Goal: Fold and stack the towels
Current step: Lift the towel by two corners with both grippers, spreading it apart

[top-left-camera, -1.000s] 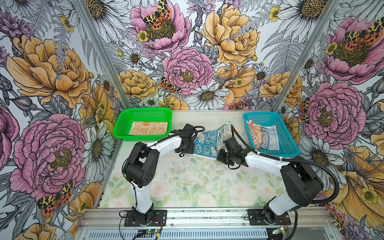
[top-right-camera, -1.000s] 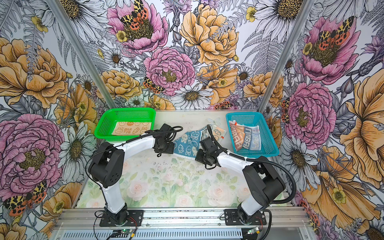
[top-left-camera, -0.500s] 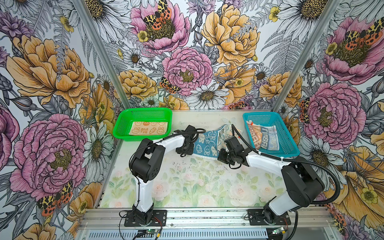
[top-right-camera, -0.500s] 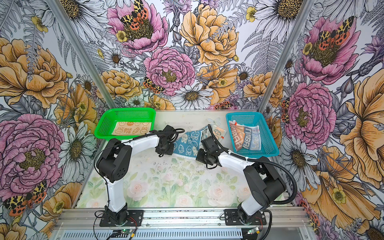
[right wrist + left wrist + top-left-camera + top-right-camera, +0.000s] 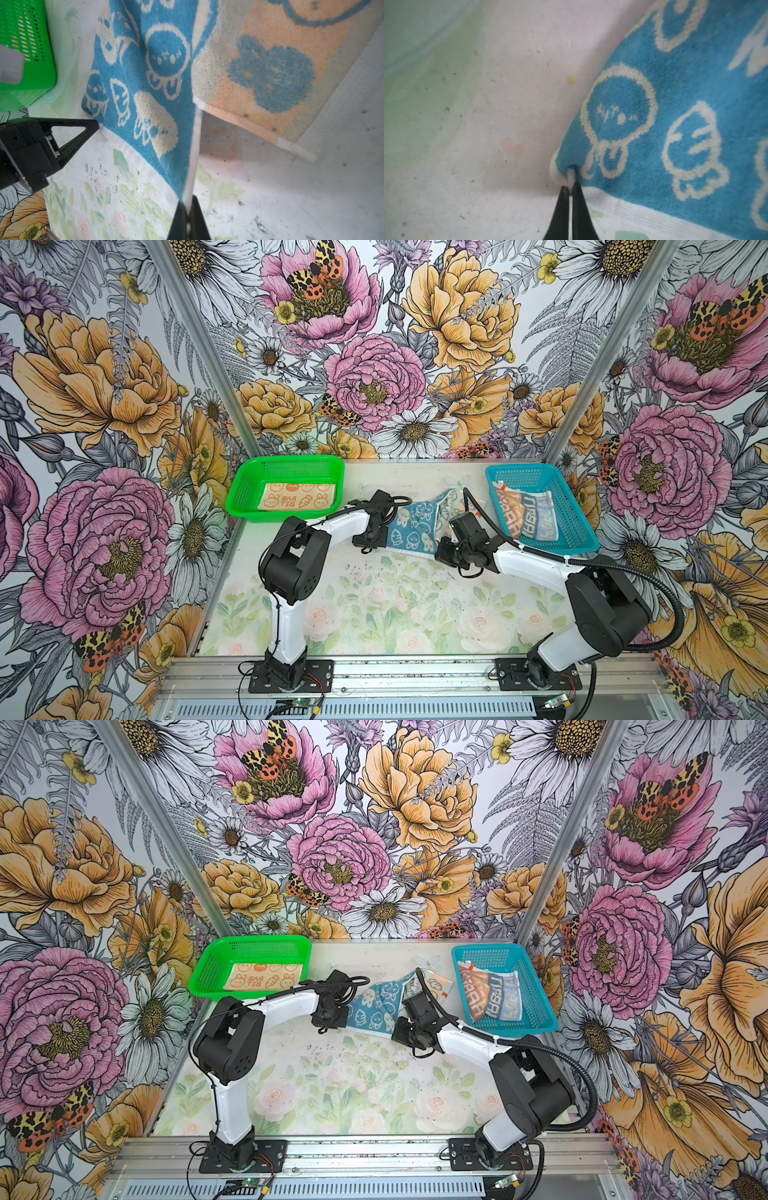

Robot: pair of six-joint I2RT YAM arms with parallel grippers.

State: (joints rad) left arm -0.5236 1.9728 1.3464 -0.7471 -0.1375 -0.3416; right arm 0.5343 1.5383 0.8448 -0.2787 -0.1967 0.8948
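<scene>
Left tool [image 5: 570, 187] is closed tight on the white-hemmed corner of the teal-blue towel [image 5: 675, 108], with the cloth bunched between the black tips and sitting low on the table [image 5: 488, 124]. Right tool [image 5: 188, 204] is also clamped shut, pinching the white hem at another corner of the same towel. From its tips the cloth runs up taut, with a shadow on the table beneath it. The right wrist view shows the towel creased lengthwise: the blue side with white bunnies falls toward the left tool, and the far part is turned over, showing a pale peach back with blue bunny shapes. In both top views the two tools sit at the towel's near edge, left one at its left corner, right one at its right corner, and the towel lies crumpled mid-table toward the back, between the two baskets. The green basket [image 5: 286, 459] is back left and holds the orange towel [image 5: 297, 502], folded flat. The blue basket [image 5: 523, 467] is back right and holds the striped towel [image 5: 528, 516], loosely crumpled, lettering up. Neither basket touches the teal-blue towel. The near half of the table carries only the arms.
</scene>
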